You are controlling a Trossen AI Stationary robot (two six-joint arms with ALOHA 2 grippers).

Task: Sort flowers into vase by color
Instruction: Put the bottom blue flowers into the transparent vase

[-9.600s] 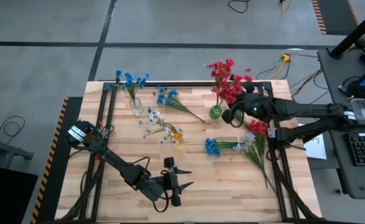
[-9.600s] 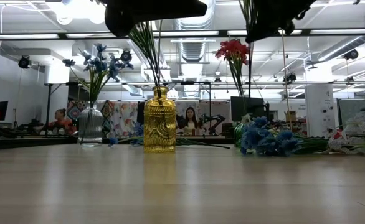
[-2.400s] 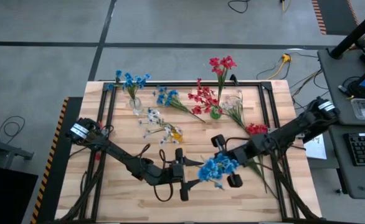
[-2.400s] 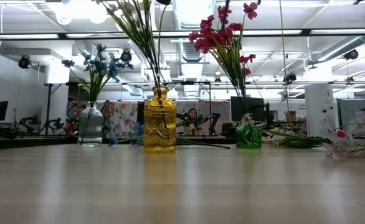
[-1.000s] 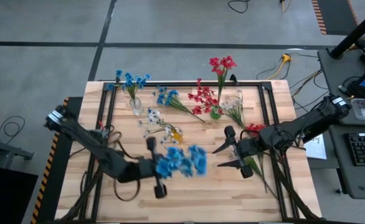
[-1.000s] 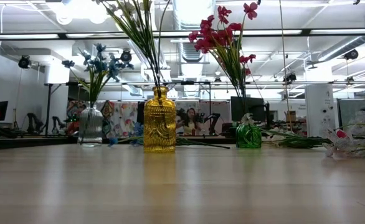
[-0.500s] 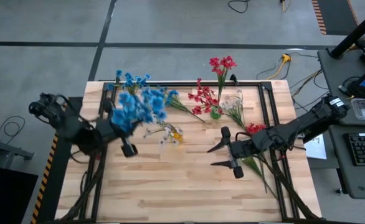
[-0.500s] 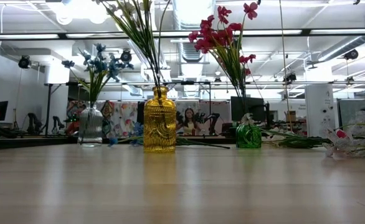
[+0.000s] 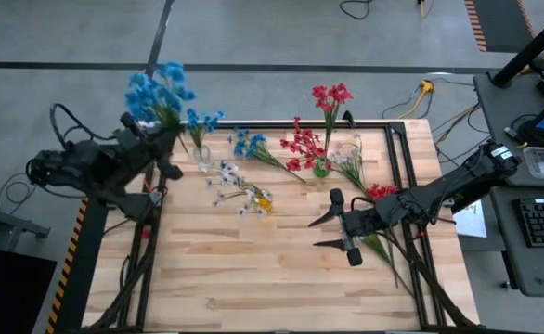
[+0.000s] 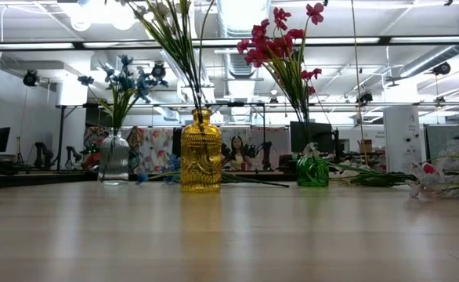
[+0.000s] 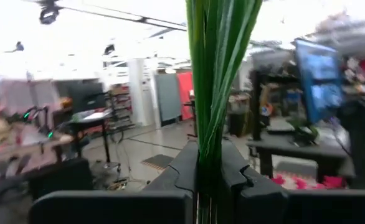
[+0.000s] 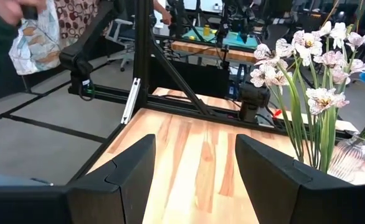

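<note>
The left tool (image 9: 161, 139), shut tight on the stems of the blue flowers (image 9: 154, 93), has swung from mid-counter to the far left corner, close to the clear vase (image 9: 202, 156) that holds blue ones. I think they go in there next. The right tool (image 9: 332, 232) waits open, empty. The wooden counter (image 9: 253, 278) stands in a big workshop.

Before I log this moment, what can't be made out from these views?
- Left gripper: the left wrist view shows only green stems; the blue flowers are cut off by the edge.
- Clear vase: the left wrist view doesn't show it.
- Low view: neither gripper shows in it.
- Right gripper: open; the flowers beside its arm are partly hidden.
</note>
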